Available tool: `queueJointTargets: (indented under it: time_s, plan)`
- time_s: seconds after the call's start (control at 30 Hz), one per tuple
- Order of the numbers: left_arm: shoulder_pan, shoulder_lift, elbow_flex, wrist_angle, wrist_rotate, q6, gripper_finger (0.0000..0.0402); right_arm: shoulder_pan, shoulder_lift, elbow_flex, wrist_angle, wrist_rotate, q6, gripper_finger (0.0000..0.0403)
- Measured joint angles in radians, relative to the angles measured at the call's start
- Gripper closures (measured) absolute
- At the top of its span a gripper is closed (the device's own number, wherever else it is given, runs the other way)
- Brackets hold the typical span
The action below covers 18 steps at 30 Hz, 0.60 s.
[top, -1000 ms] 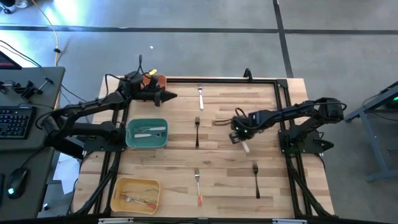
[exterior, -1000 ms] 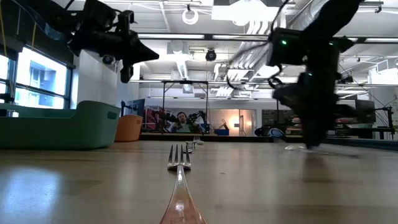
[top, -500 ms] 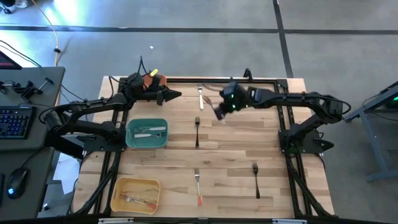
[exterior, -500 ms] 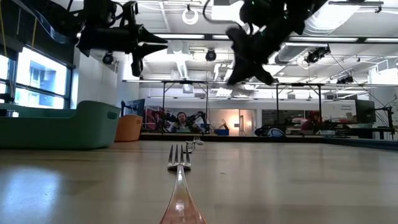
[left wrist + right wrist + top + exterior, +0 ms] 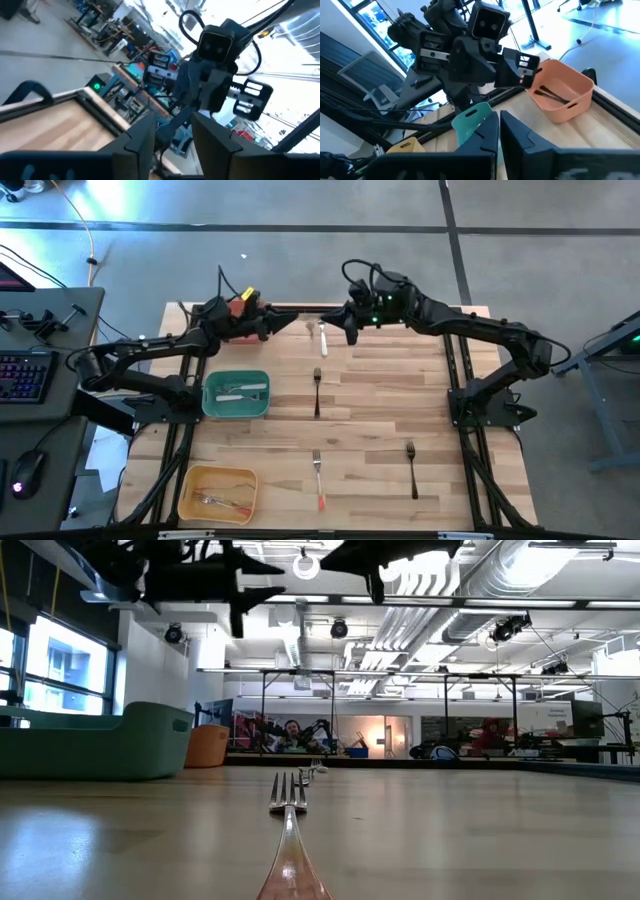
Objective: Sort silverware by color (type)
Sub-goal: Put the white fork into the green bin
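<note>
My right gripper point(image 5: 347, 328) hangs shut above the table's far edge, pointing toward the table's left. A slim white-handled utensil point(image 5: 169, 131) sticks out of it toward my left gripper point(image 5: 293, 323). That gripper faces it, open, a short way off, and the utensil's free end points into its gap point(image 5: 172, 135) without touching. On the table lie a white-handled fork point(image 5: 322, 338), a dark fork point(image 5: 317, 390), an orange-handled fork point(image 5: 317, 475) and a black fork point(image 5: 411, 468). My right gripper point(image 5: 499, 131) has the white-handled utensil pinched between its two fingers, which reach nearly level from the table's right. The utensil is lifted clear of the table and juts out past the fingertips. Which part of it the fingers are on, the gripper itself hides.
An orange bin point(image 5: 560, 92) holding dark utensils stands at the far left corner. A teal bin point(image 5: 236, 395) with white-handled pieces and a yellow bin point(image 5: 217, 492) with orange-handled ones line the left side. The low view looks along a fork point(image 5: 288, 820) lying near the front.
My right gripper has risen from the table's right middle and swung to the far edge toward my left gripper, tipping from pointing down to nearly level. My left gripper has lifted a little, levelled out and opened.
</note>
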Motion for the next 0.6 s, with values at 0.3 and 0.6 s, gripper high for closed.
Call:
queueJointTargets:
  time_s: [0.3, 0.6]
  plan:
    - [-0.06, 0.101, 0.131, -0.005, 0.011, 0.066, 0.0295, 0.0, 0.0, 0.001, -0.027, -0.028, 0.0, 0.0402]
    - [-0.036, 0.102, 0.131, -0.065, 0.114, 0.097, 0.0395, 0.0, 0.0, 0.001, -0.147, -0.032, -0.034, 0.0403]
